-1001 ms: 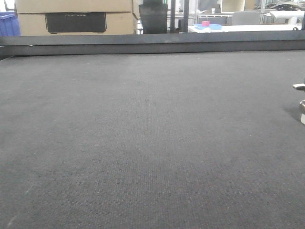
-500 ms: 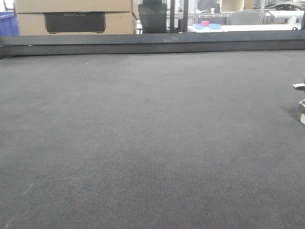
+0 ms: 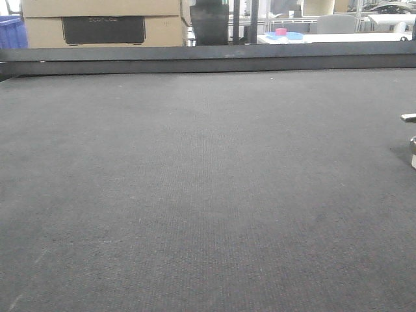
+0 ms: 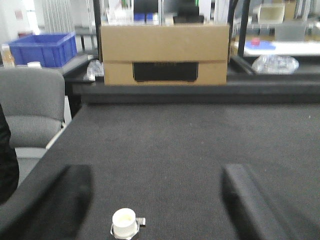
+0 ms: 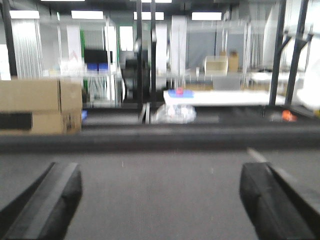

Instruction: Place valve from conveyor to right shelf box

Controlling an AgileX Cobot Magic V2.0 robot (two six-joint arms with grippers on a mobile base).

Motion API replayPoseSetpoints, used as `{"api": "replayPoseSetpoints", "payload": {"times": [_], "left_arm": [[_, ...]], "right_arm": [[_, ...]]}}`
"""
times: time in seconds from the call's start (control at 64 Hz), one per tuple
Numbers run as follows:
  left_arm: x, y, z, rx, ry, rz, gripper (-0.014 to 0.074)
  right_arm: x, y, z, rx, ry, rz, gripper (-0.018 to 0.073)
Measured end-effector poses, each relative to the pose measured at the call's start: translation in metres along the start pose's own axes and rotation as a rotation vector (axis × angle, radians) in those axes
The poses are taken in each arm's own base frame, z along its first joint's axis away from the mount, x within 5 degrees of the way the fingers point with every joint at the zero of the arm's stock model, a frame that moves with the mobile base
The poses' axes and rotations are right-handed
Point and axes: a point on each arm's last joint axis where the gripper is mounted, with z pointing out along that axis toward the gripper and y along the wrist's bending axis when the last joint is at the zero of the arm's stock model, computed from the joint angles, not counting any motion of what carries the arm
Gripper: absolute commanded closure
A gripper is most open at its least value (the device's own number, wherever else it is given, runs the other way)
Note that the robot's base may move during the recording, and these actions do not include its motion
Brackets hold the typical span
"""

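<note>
1. The conveyor [image 3: 195, 182] spreads dark grey beneath both grippers.
2. A cardboard box [image 4: 165, 55] stands past the conveyor's far edge, straight ahead of the left gripper [image 4: 155, 172].
3. The left gripper is spread wide and holds nothing; the right gripper [image 5: 160, 172] is equally wide and empty.
4. The white-capped valve [image 4: 125, 223] sits on the conveyor between the left gripper's fingers, nearer the left one and apart from both.

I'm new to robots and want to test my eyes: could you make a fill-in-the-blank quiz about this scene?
The valve has a ___ top. The belt under it is dark ___. The crate left of the cardboard box is ___.
Missing words: white; grey; blue.
</note>
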Motion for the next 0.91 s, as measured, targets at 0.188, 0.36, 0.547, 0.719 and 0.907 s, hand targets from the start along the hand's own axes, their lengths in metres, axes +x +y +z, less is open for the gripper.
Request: {"api": "replayPoseSetpoints", "payload": {"times": [0.188, 0.36, 0.547, 0.719, 0.907], "left_arm": [[-0.013, -0.005, 0.021, 0.056, 0.073, 0.001, 0.0019], [-0.026, -0.01, 0.029, 0.102, 0.107, -0.013, 0.0019], [-0.03, -0.013, 0.033, 0.132, 0.122, -0.021, 0.0019], [-0.03, -0.014, 0.033, 0.134, 0.125, -0.026, 0.0019], [-0.029, -0.015, 0.032, 0.148, 0.137, -0.056, 0.0019]], "right_arm": [[0.001, -0.002, 0.062, 0.014, 0.248, -0.034, 0.0002], [-0.011, -0.001, 0.117, 0.003, 0.499, -0.054, 0.0002], [-0.006, 0.006, 0.168, -0.05, 0.794, -0.099, 0.0002], [0.022, 0.012, 0.198, -0.093, 1.031, -0.123, 0.0002], [0.064, 0.014, 0.222, -0.111, 1.2, -0.128, 0.0002]]}}
